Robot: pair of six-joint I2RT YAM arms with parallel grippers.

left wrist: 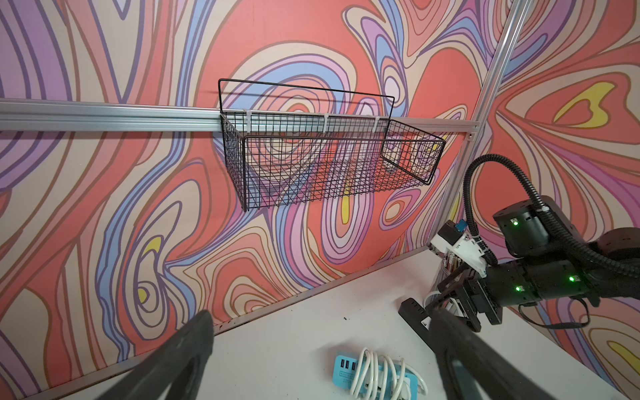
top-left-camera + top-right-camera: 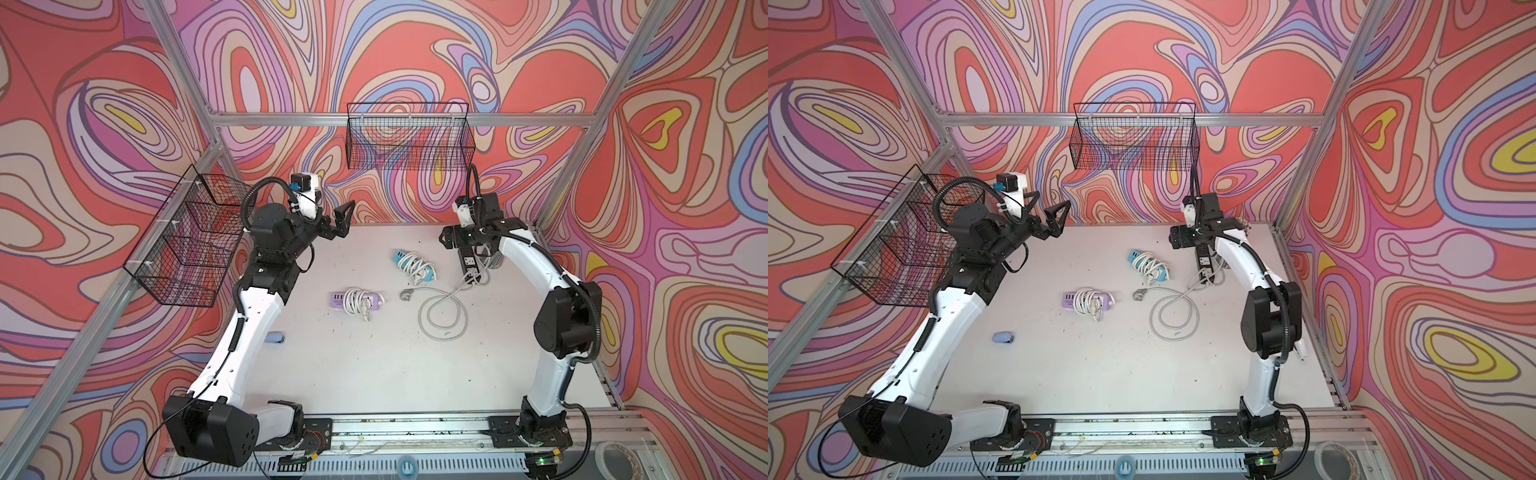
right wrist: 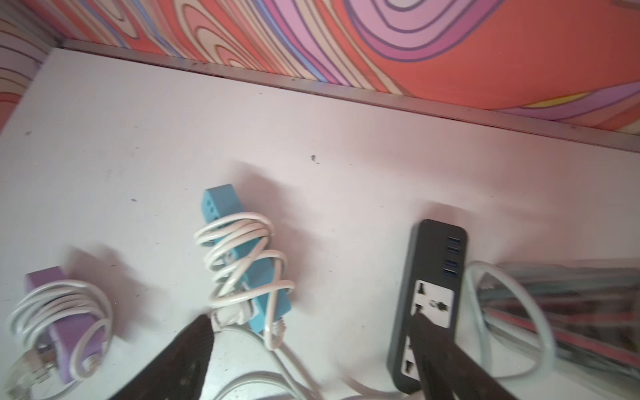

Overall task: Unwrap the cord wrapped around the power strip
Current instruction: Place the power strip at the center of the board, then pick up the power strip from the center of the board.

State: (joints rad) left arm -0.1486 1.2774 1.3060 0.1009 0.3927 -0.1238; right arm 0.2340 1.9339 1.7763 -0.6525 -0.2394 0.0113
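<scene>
At the far right of the white table (image 2: 365,374), the black power strip (image 2: 471,266) lies flat, sockets up, with no cord around its body. Its pale grey cord (image 2: 442,318) lies loose beside it and curls into an open loop on the table, ending in a plug (image 2: 405,295) just beside the blue power strip (image 2: 412,264). The right gripper (image 3: 311,317) hangs over the black strip with its fingers spread wide and nothing between them. In the right wrist view one finger (image 3: 438,349) overlaps the strip's socket face, though contact cannot be told, and the other finger (image 3: 194,346) points at the blue strip's near end. The right arm rises from the near rail, bends at a raised elbow and reaches to the back, wrist turned down. The blue strip, near the table's middle, and the purple power strip (image 2: 357,300), nearer and to its left, each carry a white cord wound in several turns around the body. The left gripper (image 1: 322,311) is lifted clear of the table at the far left, fingers spread wide and empty, aimed at the back wall. Its arm slopes up from the near-left base. A small pale blue object (image 2: 1003,337) lies beside that arm. Black wire baskets hang on the back rail (image 2: 409,137) and the left rail (image 2: 187,245).
</scene>
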